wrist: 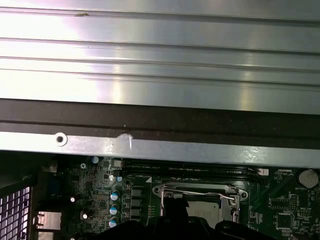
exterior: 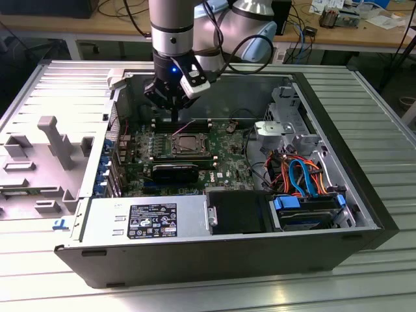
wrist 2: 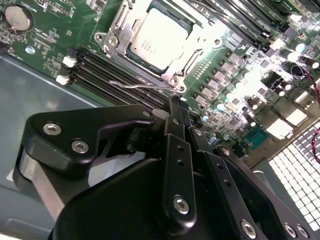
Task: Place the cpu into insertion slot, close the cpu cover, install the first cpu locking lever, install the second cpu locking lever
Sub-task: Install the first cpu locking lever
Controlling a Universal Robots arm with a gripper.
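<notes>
The cpu [wrist 2: 161,39] is seen seated in the insertion slot [wrist 2: 118,46], upper centre of the second wrist view, under the cpu cover [wrist 2: 202,44]. The hand [wrist 2: 175,107], fingers together and empty, hangs just beside a thin springy lever [wrist 2: 142,85], judged stiff, slippery, best caught at its hooked end.

Bright, even light; glare on circuit board [wrist 2: 280,90]

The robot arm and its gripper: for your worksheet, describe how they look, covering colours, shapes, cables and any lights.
In the exterior view the arm is a silver-grey cylinder with rounded pale joint caps and black cables looped beside it. A small blue light glows above the black gripper, which carries a white block at its side. In the second wrist view the gripper is matte black, with slim fingers and linkage plates fixed by silver screws.
</notes>
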